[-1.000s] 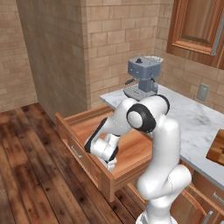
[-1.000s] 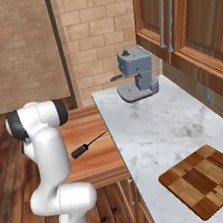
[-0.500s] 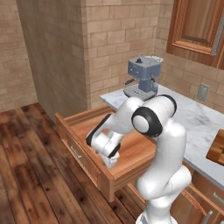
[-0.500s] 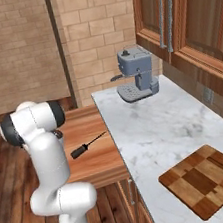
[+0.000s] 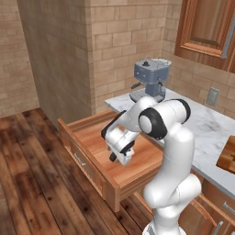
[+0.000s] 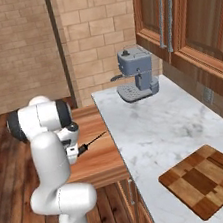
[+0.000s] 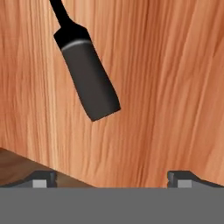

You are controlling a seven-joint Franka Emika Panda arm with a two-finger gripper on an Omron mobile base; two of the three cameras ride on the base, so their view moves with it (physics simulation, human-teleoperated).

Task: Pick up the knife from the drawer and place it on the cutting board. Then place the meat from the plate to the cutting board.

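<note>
So the drawer (image 5: 137,158) is pulled out from under the counter (image 6: 156,127), and the knife (image 7: 87,78) lies flat on its wooden floor, black handle toward the camera in the hand view. The gripper (image 5: 120,151) hangs low inside the drawer, just short of the handle's butt end. The jaws stand spread as wide as they go, nothing between them, and nothing touching the knife. In the right base view you can see the knife (image 6: 90,143) poking out past the hand toward the counter edge. The cutting board (image 6: 207,179) sits on the counter well away from the drawer, with a grey coffee machine (image 6: 134,74) at the counter's back.
</note>
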